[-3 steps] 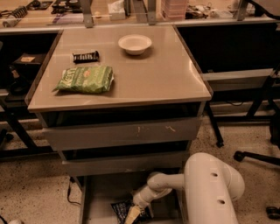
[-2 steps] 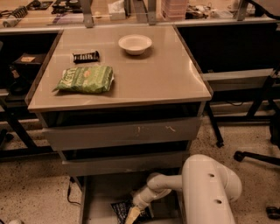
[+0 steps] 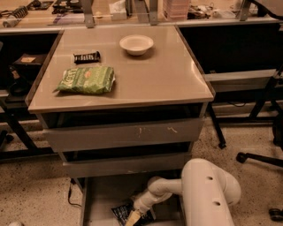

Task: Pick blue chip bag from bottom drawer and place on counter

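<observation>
The bottom drawer (image 3: 104, 194) is pulled open at the frame's lower edge, showing its flat grey floor. The blue chip bag (image 3: 120, 212) lies in it near the front, dark with pale speckles, partly covered by my gripper. My gripper (image 3: 133, 217) reaches down from the white arm (image 3: 208, 194) and sits right over the bag's middle, at the frame's bottom edge. The counter (image 3: 163, 75) is the beige top of the cabinet above.
On the counter lie a green chip bag (image 3: 86, 79), a small black candy bar (image 3: 86, 56) and a white bowl (image 3: 136, 44). Two upper grey drawers (image 3: 124, 134) are shut. A cluttered desk (image 3: 66, 13) stands behind; a chair base (image 3: 261, 159) is at right.
</observation>
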Controlling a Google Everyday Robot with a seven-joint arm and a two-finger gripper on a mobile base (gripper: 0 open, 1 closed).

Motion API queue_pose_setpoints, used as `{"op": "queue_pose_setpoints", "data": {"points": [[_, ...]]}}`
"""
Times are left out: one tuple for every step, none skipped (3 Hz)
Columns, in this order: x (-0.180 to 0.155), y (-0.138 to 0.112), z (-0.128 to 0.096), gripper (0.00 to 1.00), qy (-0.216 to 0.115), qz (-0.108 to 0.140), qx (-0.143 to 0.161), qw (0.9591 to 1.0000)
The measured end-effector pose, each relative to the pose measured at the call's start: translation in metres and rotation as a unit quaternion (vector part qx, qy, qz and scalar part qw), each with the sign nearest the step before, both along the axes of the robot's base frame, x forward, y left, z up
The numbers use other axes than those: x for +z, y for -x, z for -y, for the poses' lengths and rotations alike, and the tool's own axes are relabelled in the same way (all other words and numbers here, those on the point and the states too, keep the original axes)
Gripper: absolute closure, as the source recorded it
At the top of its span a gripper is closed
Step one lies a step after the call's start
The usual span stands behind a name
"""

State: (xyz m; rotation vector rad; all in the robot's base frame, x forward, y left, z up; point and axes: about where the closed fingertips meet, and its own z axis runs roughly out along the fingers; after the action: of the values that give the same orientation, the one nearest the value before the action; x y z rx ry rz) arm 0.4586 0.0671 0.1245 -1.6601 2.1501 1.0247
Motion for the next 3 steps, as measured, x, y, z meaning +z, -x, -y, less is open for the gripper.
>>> {"op": "queue_pose_setpoints", "data": {"points": [[0.0000,0.0000,0.0000,0.42,0.000,0.000,0.000,1.0000],[0.0000,0.0001,0.0000,0.65,0.000,0.000,0.000,1.0000],[0.0000,0.0001,0.0000,0.88,0.000,0.000,0.000,1.0000]]}}
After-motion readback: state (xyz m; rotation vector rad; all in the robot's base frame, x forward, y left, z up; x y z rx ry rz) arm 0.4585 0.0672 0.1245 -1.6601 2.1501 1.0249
